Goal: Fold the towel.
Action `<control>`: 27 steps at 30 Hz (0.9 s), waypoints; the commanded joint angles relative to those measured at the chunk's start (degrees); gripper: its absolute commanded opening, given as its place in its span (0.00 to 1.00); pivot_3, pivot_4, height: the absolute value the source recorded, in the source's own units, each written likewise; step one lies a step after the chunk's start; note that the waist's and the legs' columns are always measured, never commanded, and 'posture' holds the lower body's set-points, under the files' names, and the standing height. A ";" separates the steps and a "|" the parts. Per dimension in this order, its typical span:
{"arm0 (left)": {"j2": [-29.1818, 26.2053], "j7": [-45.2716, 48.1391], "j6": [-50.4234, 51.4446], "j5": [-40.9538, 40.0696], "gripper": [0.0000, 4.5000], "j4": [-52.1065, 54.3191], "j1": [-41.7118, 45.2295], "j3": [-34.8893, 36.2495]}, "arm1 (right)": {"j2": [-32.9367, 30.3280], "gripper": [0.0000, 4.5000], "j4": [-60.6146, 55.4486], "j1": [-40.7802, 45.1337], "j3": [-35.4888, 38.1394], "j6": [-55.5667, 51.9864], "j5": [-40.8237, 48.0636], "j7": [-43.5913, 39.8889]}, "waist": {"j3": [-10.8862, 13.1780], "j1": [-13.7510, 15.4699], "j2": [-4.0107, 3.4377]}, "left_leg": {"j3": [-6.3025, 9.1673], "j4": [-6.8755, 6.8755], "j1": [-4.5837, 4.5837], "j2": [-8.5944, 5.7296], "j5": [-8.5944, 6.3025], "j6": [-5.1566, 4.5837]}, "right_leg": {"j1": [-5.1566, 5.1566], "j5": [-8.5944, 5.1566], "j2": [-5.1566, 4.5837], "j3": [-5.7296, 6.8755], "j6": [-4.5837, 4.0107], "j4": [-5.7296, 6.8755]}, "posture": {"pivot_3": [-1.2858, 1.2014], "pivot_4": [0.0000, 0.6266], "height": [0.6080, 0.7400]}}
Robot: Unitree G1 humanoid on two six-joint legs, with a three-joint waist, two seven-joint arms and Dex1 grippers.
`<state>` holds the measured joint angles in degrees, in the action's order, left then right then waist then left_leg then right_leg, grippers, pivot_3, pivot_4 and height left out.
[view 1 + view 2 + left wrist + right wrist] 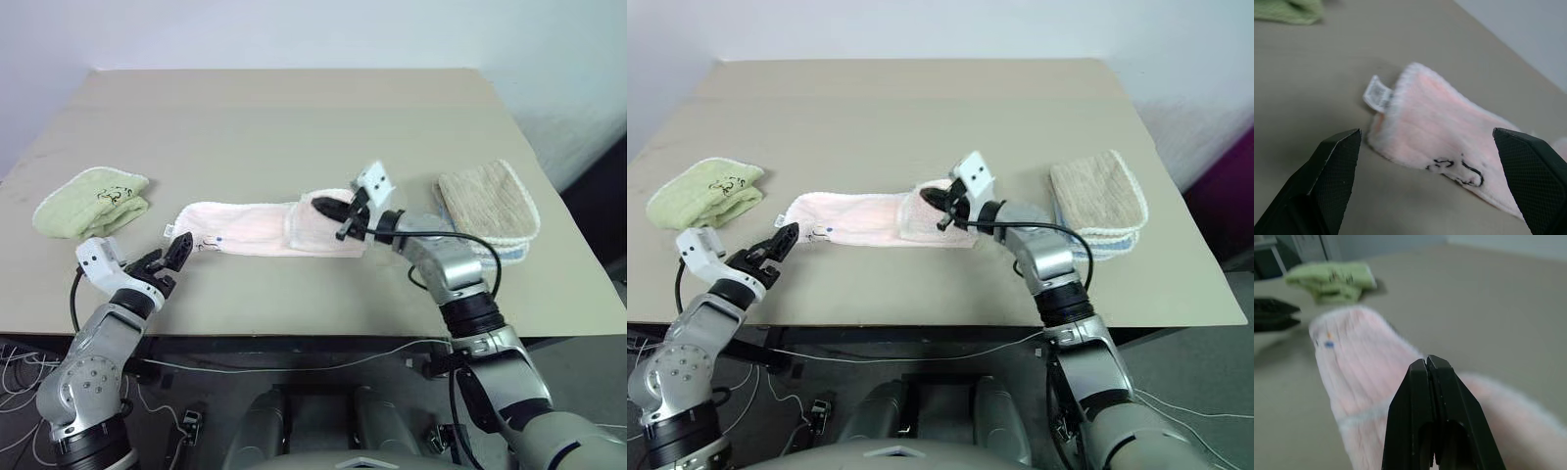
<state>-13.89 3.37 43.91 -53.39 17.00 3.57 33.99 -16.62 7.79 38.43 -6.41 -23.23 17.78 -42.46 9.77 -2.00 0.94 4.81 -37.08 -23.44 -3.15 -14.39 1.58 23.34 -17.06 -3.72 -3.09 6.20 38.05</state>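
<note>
The pink towel point(265, 228) lies as a long strip on the tabletop point(294, 117), one end already lapped over. It looks soft, light and limp, so it will sag and slide; best pinched at its tagged end, just ahead of the left gripper's point(168, 257) wide jaws. The right gripper's point(338, 210) jaws are closed, empty, above the lapped end.

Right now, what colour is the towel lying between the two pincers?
Pale pink with white edging; the towel shows best in the left wrist view.

Setting: bare test room or lab, indicated by plain beige table point(294, 117), blank pale wall point(294, 29), loose cables point(20, 392) on floor.
</note>
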 commanded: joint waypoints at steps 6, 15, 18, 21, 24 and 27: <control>0.58 -10.51 6.10 -12.50 1.00 -7.45 5.90 2.63 | -1.33 0.01 -6.99 0.27 2.98 -2.11 1.95 0.63 | 0.00 0.29 -0.01 | -0.01 0.00 0.00 -0.01 0.00 0.00 | 0.01 0.00 0.01 0.00 0.00 0.00 | 0.52 0.24 1.00; 1.57 -15.84 7.07 -20.47 1.00 -16.18 13.80 2.51 | -1.42 0.01 -10.17 -2.33 3.07 -3.31 2.19 2.07 | -0.01 1.87 0.01 | 0.04 -0.08 0.01 -0.10 0.01 0.01 | -0.09 0.00 -0.06 0.08 0.00 -0.01 | 0.52 0.24 1.00; 1.28 -16.49 7.79 -21.20 1.00 -17.82 14.85 1.68 | -1.36 0.01 -11.15 -2.88 3.26 -3.81 2.35 2.62 | -0.01 1.94 0.01 | 0.03 -0.07 0.01 -0.11 0.01 0.01 | -0.08 0.00 -0.06 0.07 0.00 -0.01 | 0.52 0.24 1.00; 1.05 -16.58 8.17 -21.13 0.91 -19.32 15.88 0.99 | -1.36 0.00 -12.05 -3.51 3.33 -4.10 2.28 3.34 | -0.01 2.43 0.01 | 0.03 -0.08 0.01 -0.11 0.01 0.01 | -0.08 0.00 -0.06 0.07 0.00 -0.01 | 0.52 0.24 1.00; 0.95 -16.49 7.98 -21.23 0.72 -19.99 16.29 1.19 | -1.50 0.00 -12.79 -3.99 3.39 -4.29 2.30 3.75 | -0.01 2.66 0.01 | 0.03 -0.08 0.01 -0.13 0.01 0.01 | -0.09 0.00 -0.07 0.07 0.00 -0.04 | 0.52 0.24 1.00; 0.22 -16.26 7.69 -21.36 0.49 -20.94 16.79 1.77 | -1.52 0.00 -13.53 -4.49 3.44 -4.56 2.24 4.38 | -0.01 2.57 0.01 | 0.03 -0.07 0.01 -0.13 0.01 0.01 | -0.09 0.00 -0.07 0.07 0.00 -0.04 | 0.52 0.24 1.00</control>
<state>-13.27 -12.99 51.03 -73.22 -3.83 19.47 36.27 -17.93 -2.71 34.01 -4.00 -27.85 19.34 -38.52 9.76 0.58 0.95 4.84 -37.14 -23.44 -3.26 -14.38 1.60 23.26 -17.06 -3.78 -3.02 6.20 38.01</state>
